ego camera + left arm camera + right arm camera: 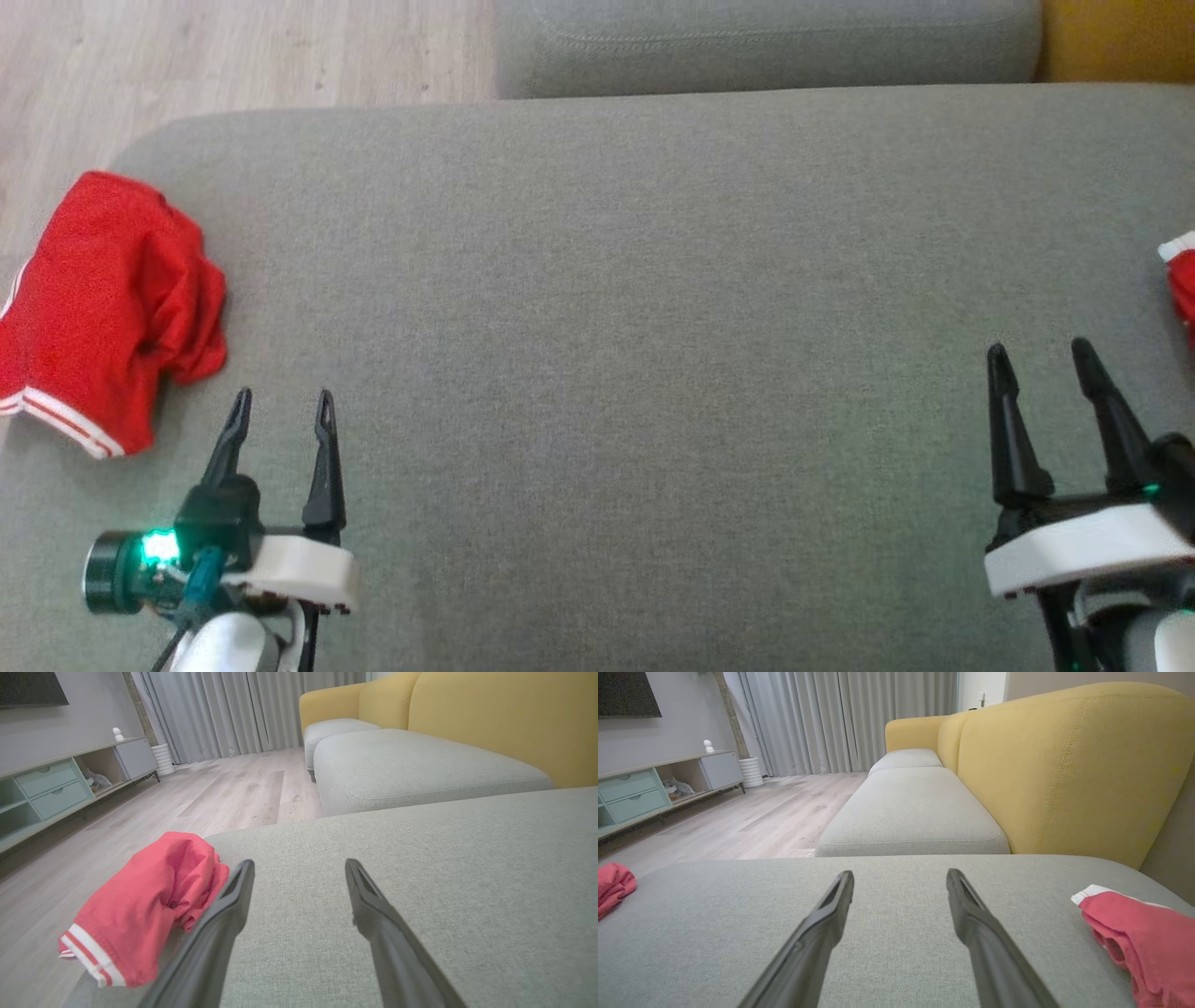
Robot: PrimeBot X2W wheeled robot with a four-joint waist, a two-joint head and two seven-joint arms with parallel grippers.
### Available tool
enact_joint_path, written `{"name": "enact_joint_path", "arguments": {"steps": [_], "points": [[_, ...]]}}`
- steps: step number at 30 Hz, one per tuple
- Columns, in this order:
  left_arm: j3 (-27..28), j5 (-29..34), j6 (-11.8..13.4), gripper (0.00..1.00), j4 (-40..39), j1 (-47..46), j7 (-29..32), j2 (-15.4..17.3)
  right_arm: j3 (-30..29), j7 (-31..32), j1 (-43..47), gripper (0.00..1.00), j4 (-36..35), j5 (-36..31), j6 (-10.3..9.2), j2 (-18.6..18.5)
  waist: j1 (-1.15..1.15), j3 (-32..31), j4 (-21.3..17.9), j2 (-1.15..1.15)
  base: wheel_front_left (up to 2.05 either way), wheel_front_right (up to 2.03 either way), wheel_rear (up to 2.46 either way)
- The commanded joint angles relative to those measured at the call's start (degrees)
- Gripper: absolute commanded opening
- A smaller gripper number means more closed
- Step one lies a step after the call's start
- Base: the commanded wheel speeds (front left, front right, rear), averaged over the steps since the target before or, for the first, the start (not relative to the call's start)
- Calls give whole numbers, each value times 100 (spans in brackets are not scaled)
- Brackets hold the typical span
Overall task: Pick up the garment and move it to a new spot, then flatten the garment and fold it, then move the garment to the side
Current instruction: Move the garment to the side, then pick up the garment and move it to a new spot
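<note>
Red garment (103, 299) with a white-striped hem lies bunched at the left edge of the grey sofa cushion (607, 280), just beside the left gripper (285, 397) and not touched by it. The 2 grippers sit low over the cushion, fingers spread wide, holding nothing. A second red cloth (1181, 280) lies at the far right edge, near the right gripper (1039, 347).

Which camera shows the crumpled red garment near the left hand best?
Left wrist view: the red garment sits close and large, folds and striped hem clear. The head view shows it from above, clipped at the left edge. The right wrist view catches just a corner.
</note>
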Motion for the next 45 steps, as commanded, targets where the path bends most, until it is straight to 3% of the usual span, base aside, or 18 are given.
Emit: {"name": "enact_joint_path", "arguments": {"steps": [1,24,30,36,45], "points": [[197,-59,-19,100,-195,-148,21,174,103,37,-79,100,-265,0,-4,10,1,-63,-30,0,0,0,0],[129,-75,125,100,-508,-124,60,216,80,167,-14,100,-325,195,-4,68,1,-43,40,0,0,0,0],[99,-137,-2,100,-292,-367,-350,57,91,279,-35,100,-493,116,-4,68,1,62,511,0,0,0,0],[159,-193,-136,100,52,-659,-591,-99,102,479,-89,100,-751,-50,-4,31,1,72,1294,0,0,0,0],[558,-102,-326,100,140,-651,-661,-20,523,727,-247,100,-937,-38,-4,-161,1,97,2144,0,0,0,0]]}}
